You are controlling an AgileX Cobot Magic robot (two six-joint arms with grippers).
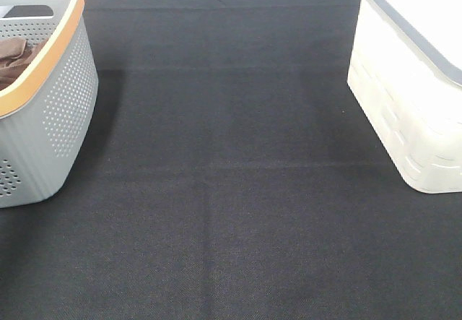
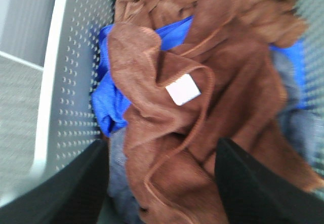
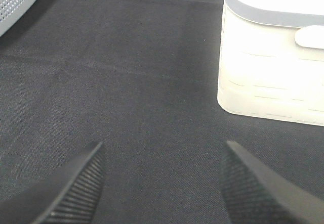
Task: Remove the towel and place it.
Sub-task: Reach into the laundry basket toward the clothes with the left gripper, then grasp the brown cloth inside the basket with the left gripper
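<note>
Several cloths, a brown towel among them, lie crumpled inside one grey basket [image 1: 65, 110].

1. On my left wrist feed, the left hand [image 2: 162, 142] shows as two fingers [image 2: 71, 188], both plain black.
2. Those fingers look broad and wedge-shaped, narrowing towards blunt tips. The picture is blurred, so I can't read any surface texture on them.
3. On my right wrist feed, the right hand [image 3: 164, 145] also shows two fingers [image 3: 35, 204], dark grey to black and matte.
4. Their inner faces carry pads [image 3: 245, 186] covered in a row of parallel raised ridges, like ribbed rubber.
5. The outer side of each right finger is smoother, and each tapers to a rounded tip.
6. Both hands look alike in build to me: a matched, mirror-image pair of fingers.
</note>
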